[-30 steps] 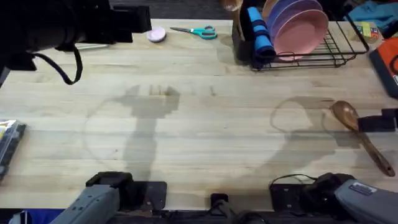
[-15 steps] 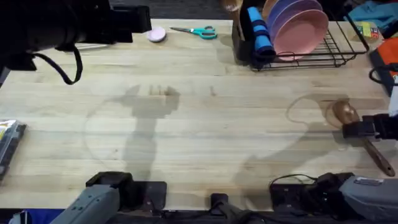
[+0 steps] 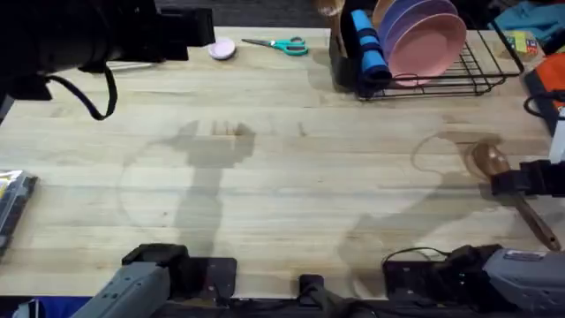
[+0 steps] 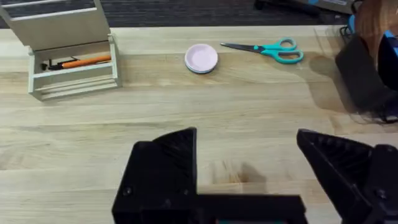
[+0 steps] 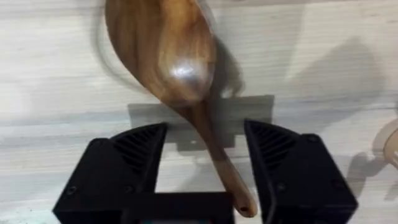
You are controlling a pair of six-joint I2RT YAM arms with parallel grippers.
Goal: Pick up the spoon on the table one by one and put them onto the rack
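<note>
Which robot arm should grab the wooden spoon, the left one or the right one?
The right one, most likely. The right gripper is open with the spoon handle lying between its fingers on the table. The left gripper is open over bare wood, far across the table.

1 wooden spoon (image 3: 508, 188) on table (image 3: 291, 185), 3 o'clock. 1 rack (image 3: 481, 66) at 1 o'clock: 3 plates in it, 1 pink (image 3: 433, 42), 1 purple (image 3: 408, 19), 1 tan; 1 blue item (image 3: 368, 49) at caddy. 1 teal scissors (image 3: 281, 44) at 12 o'clock. 1 small pink round dish (image 3: 222, 49) beside it. 1 beige tiered box (image 4: 68, 53). 2 grippers: left (image 4: 249, 180), right (image 5: 205, 168).
</note>
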